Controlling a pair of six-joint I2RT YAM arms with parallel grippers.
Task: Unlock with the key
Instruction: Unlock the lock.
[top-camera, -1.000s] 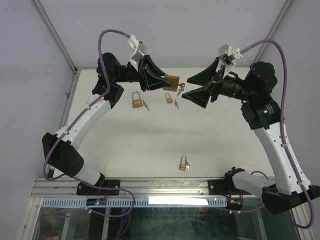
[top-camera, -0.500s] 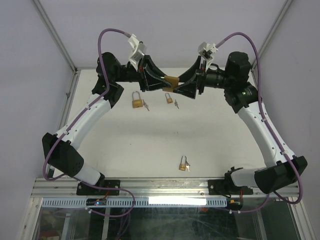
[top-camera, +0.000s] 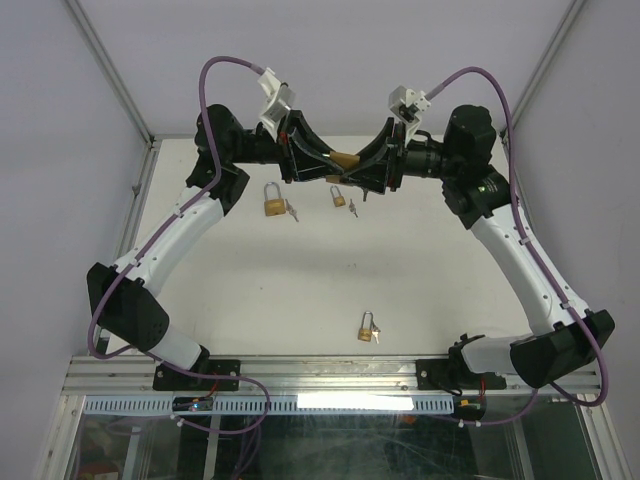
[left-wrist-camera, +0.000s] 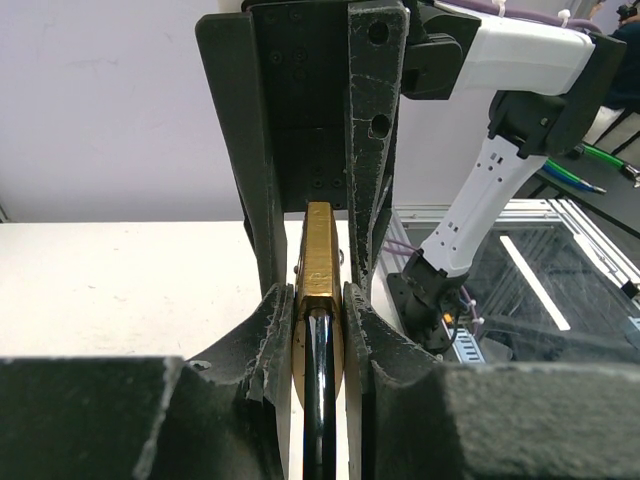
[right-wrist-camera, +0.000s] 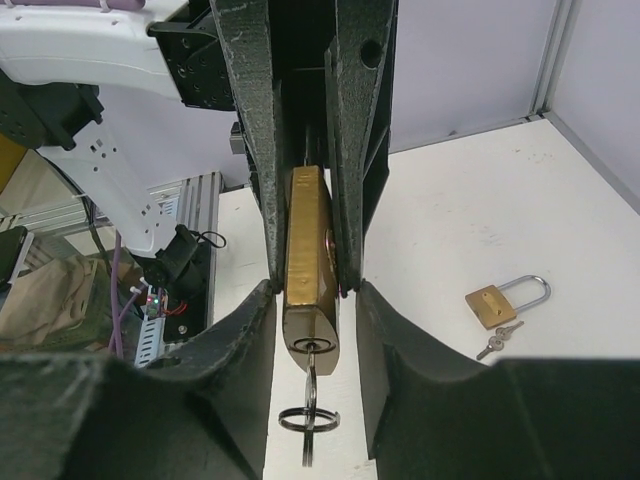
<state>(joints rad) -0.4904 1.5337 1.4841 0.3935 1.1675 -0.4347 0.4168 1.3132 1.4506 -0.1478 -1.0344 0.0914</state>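
Well above the table, in the upper middle of the overhead frame, the left claw is clamped on the brass padlock and holds it in the air. The padlock's keyhole end, with the key seated and a ring hanging, sits between the fingers of the right claw, which is open, a narrow gap on each side. Three other padlocks lie on the table.

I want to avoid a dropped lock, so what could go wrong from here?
First, the right gripper straddles the keyhole end of the brass padlock, not only the key. Closing may pinch the body, so a twist would fight the left gripper. Second, the padlock is held above the table, so a slip could drop it.
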